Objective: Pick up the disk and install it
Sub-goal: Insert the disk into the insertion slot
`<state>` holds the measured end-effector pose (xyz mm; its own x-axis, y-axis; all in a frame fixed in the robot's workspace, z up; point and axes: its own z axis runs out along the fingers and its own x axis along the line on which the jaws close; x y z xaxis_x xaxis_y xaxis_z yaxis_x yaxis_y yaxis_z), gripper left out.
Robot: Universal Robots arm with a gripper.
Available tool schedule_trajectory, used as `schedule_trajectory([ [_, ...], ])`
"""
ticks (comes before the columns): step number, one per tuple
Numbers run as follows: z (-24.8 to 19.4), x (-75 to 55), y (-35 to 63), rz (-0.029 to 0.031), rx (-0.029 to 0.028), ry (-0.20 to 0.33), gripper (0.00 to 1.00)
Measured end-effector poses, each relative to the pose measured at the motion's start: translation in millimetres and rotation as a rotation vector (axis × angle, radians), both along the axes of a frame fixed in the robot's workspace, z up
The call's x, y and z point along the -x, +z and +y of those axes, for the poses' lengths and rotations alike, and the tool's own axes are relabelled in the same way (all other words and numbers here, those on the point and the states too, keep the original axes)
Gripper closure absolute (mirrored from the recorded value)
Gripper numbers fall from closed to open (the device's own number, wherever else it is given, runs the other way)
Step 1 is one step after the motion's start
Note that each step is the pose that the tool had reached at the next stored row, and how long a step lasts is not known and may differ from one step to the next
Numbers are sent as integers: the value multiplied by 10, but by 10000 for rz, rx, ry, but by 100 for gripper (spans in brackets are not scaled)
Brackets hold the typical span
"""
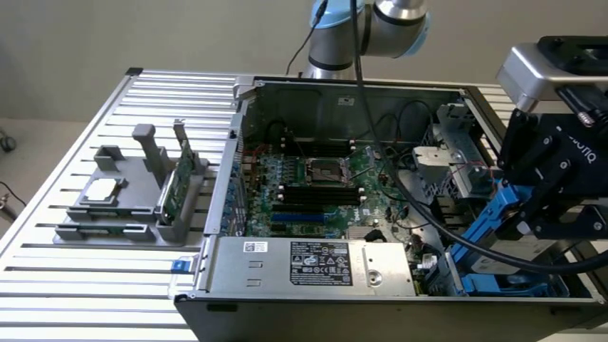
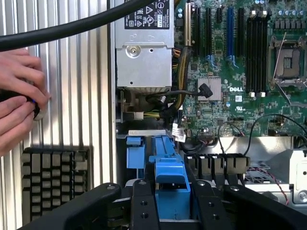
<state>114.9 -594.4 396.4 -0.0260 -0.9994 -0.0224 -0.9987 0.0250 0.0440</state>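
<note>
Both my fingers point(image 2: 144, 203) are pinching the disk point(image 2: 171, 184), holding it tilted over the computer case point(image 1: 295, 107); its blue carrier point(image 1: 496, 214) is showing between them.

Both views look down on the motherboard point(image 1: 380, 196), wrist nearer.

An open computer case point(image 1: 352, 96) with motherboard point(image 1: 318, 199) and power supply point(image 1: 314, 265) sits beside a grey holder point(image 1: 114, 234).
</note>
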Motion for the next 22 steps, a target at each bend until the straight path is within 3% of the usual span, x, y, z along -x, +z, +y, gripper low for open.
schedule_trajectory([
  [22,0,3,-389,0,0,-11,67],
])
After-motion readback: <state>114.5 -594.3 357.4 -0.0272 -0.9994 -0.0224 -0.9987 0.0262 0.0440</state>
